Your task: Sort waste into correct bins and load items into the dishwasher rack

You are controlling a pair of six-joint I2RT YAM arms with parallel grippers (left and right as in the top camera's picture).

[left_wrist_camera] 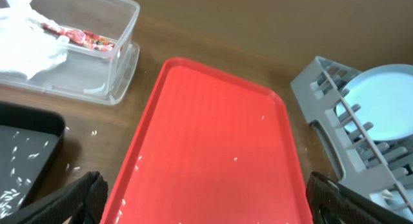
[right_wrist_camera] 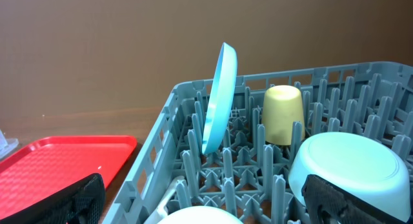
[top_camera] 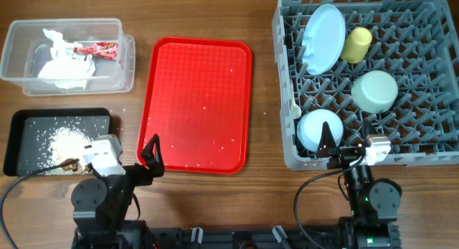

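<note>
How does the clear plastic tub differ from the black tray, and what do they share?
The clear tub is transparent and deep; the black tray is opaque and shallow. The tub holds a crumpled napkin and a red-and-white wrapper; the tray holds rice scraps. Both are rectangular, of similar footprint, left of the red tray.

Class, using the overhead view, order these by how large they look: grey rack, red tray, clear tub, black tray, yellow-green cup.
1. grey rack
2. red tray
3. clear tub and black tray: too alike to rank
4. yellow-green cup
</note>
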